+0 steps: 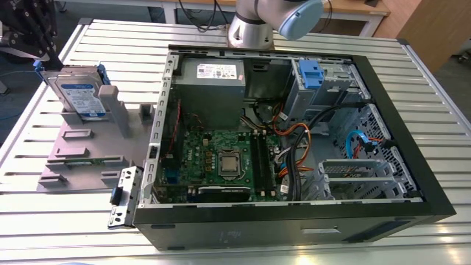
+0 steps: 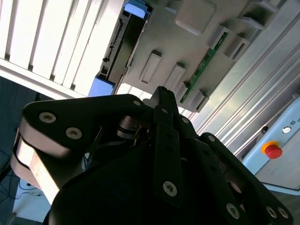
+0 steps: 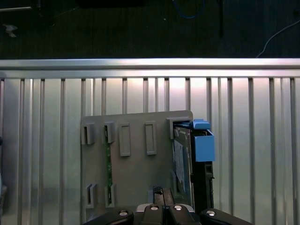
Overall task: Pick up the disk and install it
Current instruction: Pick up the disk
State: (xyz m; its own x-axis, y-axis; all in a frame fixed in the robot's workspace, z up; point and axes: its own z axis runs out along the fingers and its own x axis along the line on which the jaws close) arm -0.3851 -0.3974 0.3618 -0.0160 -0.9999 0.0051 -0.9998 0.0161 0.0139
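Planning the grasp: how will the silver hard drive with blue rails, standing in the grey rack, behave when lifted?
The silver rectangular hard drive looks metal-bodied, so probably stiff and heavy for its size. It stands on edge in the grey plastic rack, so a sideways push might tip it. Its blue plastic rails could flex.

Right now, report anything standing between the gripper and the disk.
Nothing visible does. In the first wrist view the gripper hangs over the grey fixture plate, and the disk stands on edge in its holder at the plate's edge, off to one side of the gripper. Only bare plate lies between them.
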